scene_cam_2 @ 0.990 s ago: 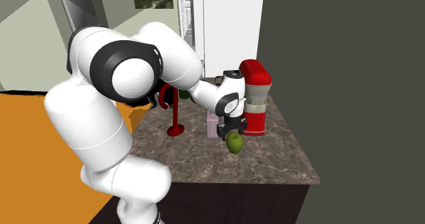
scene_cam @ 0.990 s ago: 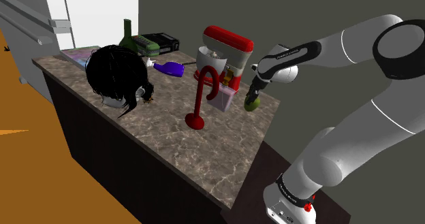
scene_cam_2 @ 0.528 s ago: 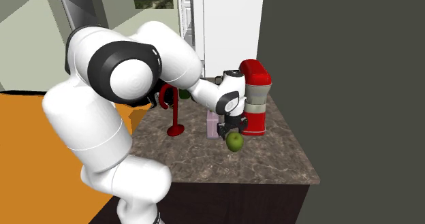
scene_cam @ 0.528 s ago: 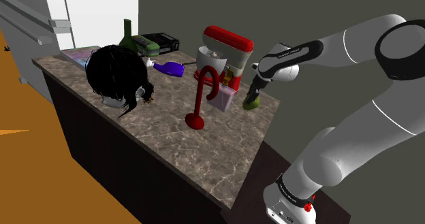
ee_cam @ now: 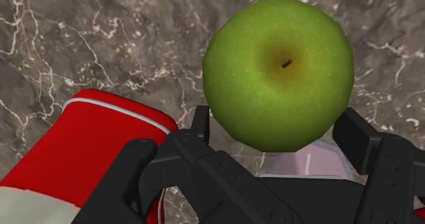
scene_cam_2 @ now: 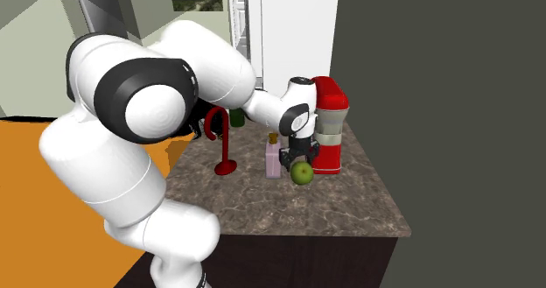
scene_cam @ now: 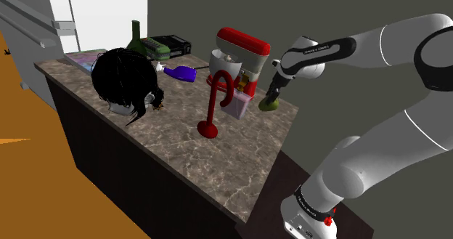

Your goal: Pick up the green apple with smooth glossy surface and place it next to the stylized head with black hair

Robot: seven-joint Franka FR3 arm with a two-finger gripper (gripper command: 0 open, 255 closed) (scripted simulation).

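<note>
A glossy green apple [ee_cam: 278, 73] hangs stem-up between my black fingers [ee_cam: 204, 122], which clasp it from both sides. My gripper [scene_cam: 272, 96] holds this apple [scene_cam: 269, 104] just above the marble counter's far right corner, beside the red stand mixer [scene_cam: 239, 54]. From the second exterior view the apple [scene_cam_2: 302, 173] hangs under the gripper [scene_cam_2: 300, 161], in front of the mixer [scene_cam_2: 328, 124]. The head with black hair [scene_cam: 127, 85] lies on the counter toward the shoulder view's left, well away from the apple.
A red hook-shaped stand [scene_cam: 213, 105] and a pale pink bottle [scene_cam: 236, 105] stand between the apple and the head. A purple object [scene_cam: 181, 72], a green flask [scene_cam: 136, 35] and a dark box [scene_cam: 168, 45] line the back. Bare marble counter [scene_cam: 189, 158] lies in front.
The gripper has carried the apple a little higher and closer to the red mixer. The arm's elbow has swung toward the shoulder view's right.
</note>
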